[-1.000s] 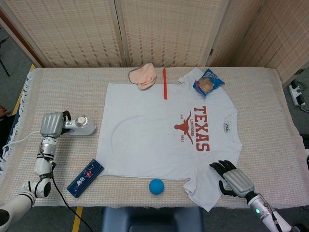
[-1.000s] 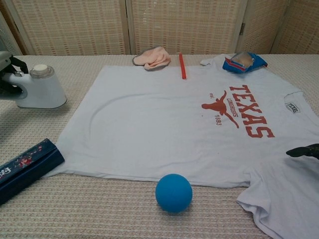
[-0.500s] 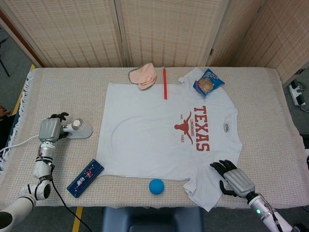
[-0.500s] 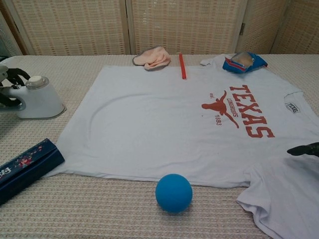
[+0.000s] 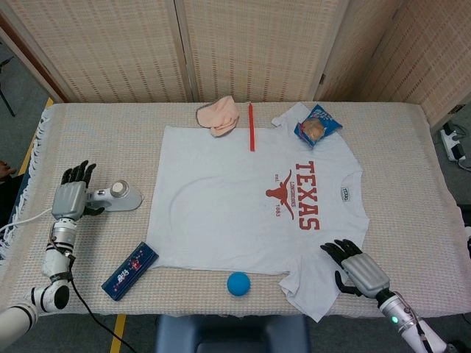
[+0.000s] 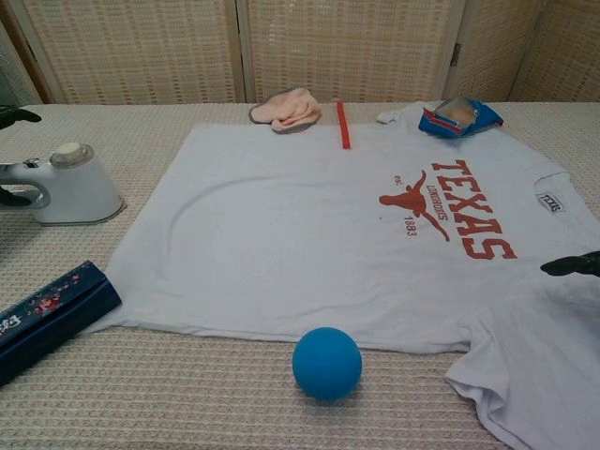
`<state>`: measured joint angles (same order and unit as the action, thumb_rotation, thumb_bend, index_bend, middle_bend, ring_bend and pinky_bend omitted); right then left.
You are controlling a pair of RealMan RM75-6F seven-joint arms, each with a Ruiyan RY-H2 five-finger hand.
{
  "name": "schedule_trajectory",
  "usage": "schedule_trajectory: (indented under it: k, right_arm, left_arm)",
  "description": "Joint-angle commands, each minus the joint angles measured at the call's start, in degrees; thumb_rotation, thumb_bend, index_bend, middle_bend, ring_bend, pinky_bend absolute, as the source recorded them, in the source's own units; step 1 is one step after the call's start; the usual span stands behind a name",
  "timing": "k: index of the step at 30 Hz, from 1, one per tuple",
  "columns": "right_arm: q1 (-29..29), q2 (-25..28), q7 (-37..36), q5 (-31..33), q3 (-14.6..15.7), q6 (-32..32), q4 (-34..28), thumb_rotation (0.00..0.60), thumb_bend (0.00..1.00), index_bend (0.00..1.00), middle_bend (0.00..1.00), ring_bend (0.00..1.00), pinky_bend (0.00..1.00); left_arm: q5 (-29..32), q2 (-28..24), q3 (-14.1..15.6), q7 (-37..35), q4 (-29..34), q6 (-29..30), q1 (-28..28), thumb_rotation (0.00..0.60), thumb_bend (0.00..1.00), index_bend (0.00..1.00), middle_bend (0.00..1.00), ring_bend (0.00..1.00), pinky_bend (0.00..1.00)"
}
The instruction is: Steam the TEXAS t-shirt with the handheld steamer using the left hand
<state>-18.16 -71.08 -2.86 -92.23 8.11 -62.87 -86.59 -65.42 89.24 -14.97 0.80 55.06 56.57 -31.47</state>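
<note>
The white TEXAS t-shirt (image 5: 250,209) lies flat across the middle of the table, its red print toward the right (image 6: 459,220). The white handheld steamer (image 5: 119,196) stands on the tablecloth left of the shirt (image 6: 73,184). My left hand (image 5: 71,197) is just left of the steamer's handle, fingers spread and holding nothing; only dark fingertips (image 6: 13,114) show at the chest view's edge. My right hand (image 5: 359,270) rests by the shirt's lower right sleeve, fingers apart and empty, barely visible (image 6: 574,265) in the chest view.
A blue ball (image 5: 238,283) sits at the shirt's front hem. A dark blue case (image 5: 129,270) lies front left. At the back are a pink cloth (image 5: 219,115), a red pen (image 5: 251,126) and a snack bag (image 5: 318,125). The steamer's cord trails off the left edge.
The steamer came down onto the table and my left hand let go of its handle, spreading its fingers and drawing back to the left. The right hand stayed put.
</note>
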Motion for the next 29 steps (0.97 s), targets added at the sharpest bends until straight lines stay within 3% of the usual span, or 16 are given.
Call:
schedule_trajectory:
  k: [1, 4, 6, 8, 10, 17, 21, 29]
  right_arm:
    - [0.91, 1.30, 0.66, -0.36, -1.43, -3.79, -0.68, 0.368, 0.53, 0.00, 0.07, 0.00, 0.00]
    - [1.99, 3.12, 1.76, 0.06, -2.99, -7.59, -2.24, 0.377, 0.34, 0.00, 0.09, 0.01, 0.01]
    - [2.96, 4.49, 3.33, 0.59, -4.15, -10.39, -3.62, 0.390, 0.21, 0.00, 0.11, 0.04, 0.04]
    - [4.01, 5.45, 5.34, 1.13, -5.14, -13.01, -4.78, 0.393, 0.07, 0.00, 0.12, 0.04, 0.05]
    - [5.30, 6.69, 8.36, 2.34, -6.06, -15.34, -6.37, 0.394, 0.01, 0.00, 0.12, 0.02, 0.05]
    - [9.49, 9.34, 11.51, 3.64, -7.08, -21.86, -9.84, 0.400, 0.00, 0.00, 0.08, 0.00, 0.04]
    - [11.32, 8.97, 10.51, 1.97, -6.53, -24.45, -8.47, 0.468, 0.00, 0.00, 0.08, 0.00, 0.05]
    - [11.84, 7.84, 6.47, -0.24, -6.32, -24.89, -5.80, 0.500, 0.00, 0.00, 0.08, 0.00, 0.05]
  left_arm:
    - [-0.09, -3.92, -1.05, 0.39, 6.73, 7.30, 3.61, 0.600, 0.03, 0.02, 0.06, 0.03, 0.13]
    - [-1.07, -6.22, -0.89, -0.90, 9.82, 10.77, 5.82, 0.600, 0.07, 0.21, 0.23, 0.16, 0.22]
    - [-1.12, -8.38, -0.26, -0.69, 12.59, 11.90, 7.50, 0.600, 0.07, 0.29, 0.28, 0.20, 0.24]
    - [-1.12, -10.67, 0.70, 0.36, 15.49, 12.54, 9.06, 0.600, 0.07, 0.29, 0.29, 0.19, 0.23]
    - [-0.98, -13.71, 2.02, 2.06, 19.65, 13.12, 10.94, 0.600, 0.07, 0.28, 0.28, 0.18, 0.23]
    - [-4.08, -20.14, 5.73, 4.89, 31.39, 22.84, 18.48, 0.600, 0.06, 0.25, 0.24, 0.15, 0.20]
    - [-8.09, -22.75, 9.28, 4.78, 36.39, 27.05, 22.47, 0.600, 0.06, 0.26, 0.26, 0.15, 0.20]
    - [-13.84, -23.29, 12.70, 5.54, 40.24, 31.27, 25.89, 0.600, 0.06, 0.26, 0.26, 0.15, 0.19]
